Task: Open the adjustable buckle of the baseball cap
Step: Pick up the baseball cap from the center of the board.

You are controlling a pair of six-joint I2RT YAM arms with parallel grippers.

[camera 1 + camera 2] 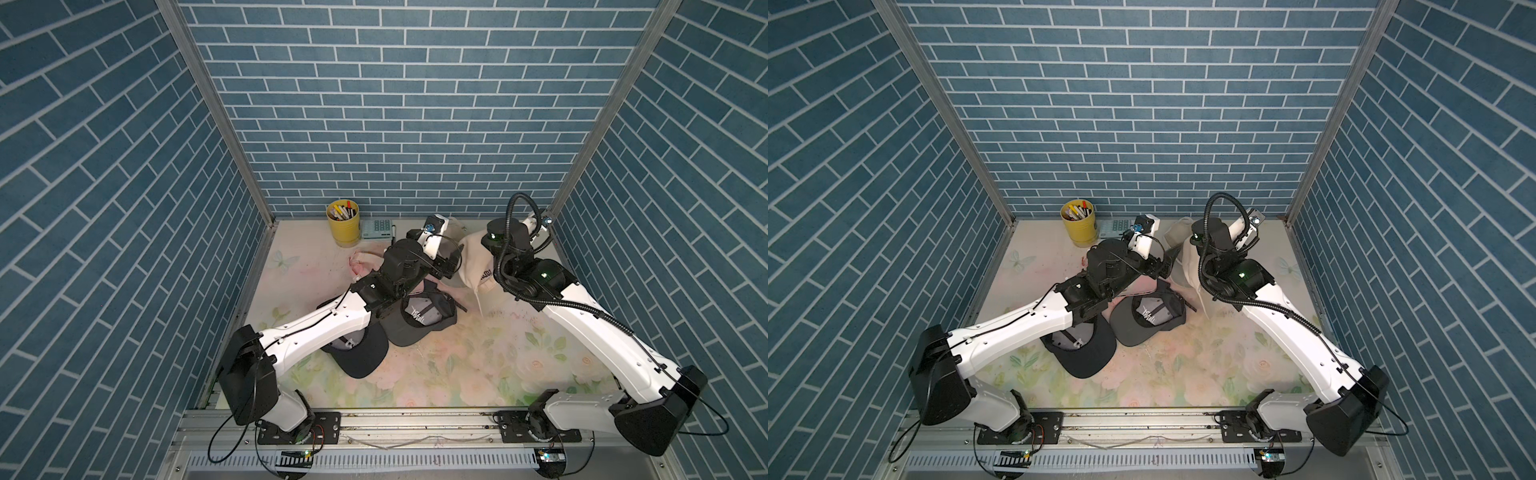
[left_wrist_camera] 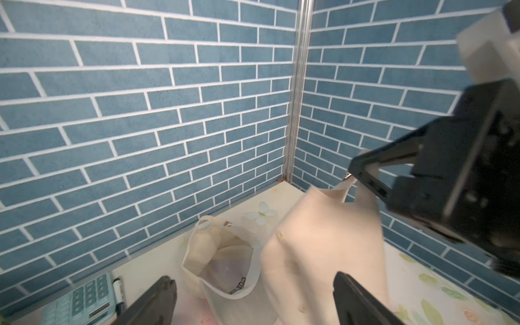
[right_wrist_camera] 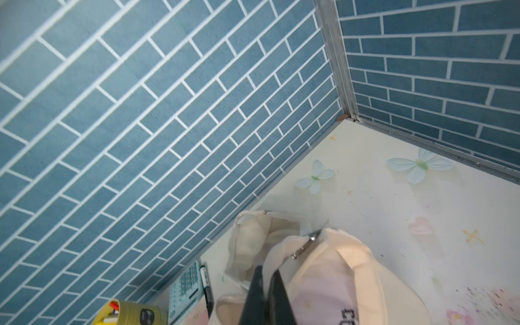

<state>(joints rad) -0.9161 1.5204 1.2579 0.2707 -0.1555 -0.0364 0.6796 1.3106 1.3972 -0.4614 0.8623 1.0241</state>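
We hold the cream baseball cap (image 2: 323, 239) pinched in our right gripper (image 3: 267, 270), lifted near the back corner (image 3: 349, 116). Our left gripper (image 2: 253, 277), jaws wide, should close squarely on the metal buckle (image 3: 305, 247).

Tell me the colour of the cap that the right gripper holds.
Cream. The cap shows best in the right wrist view, pinched by the right gripper.

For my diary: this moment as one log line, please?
right gripper: shut on cream cap | left gripper: open, near it | buckle: state unclear
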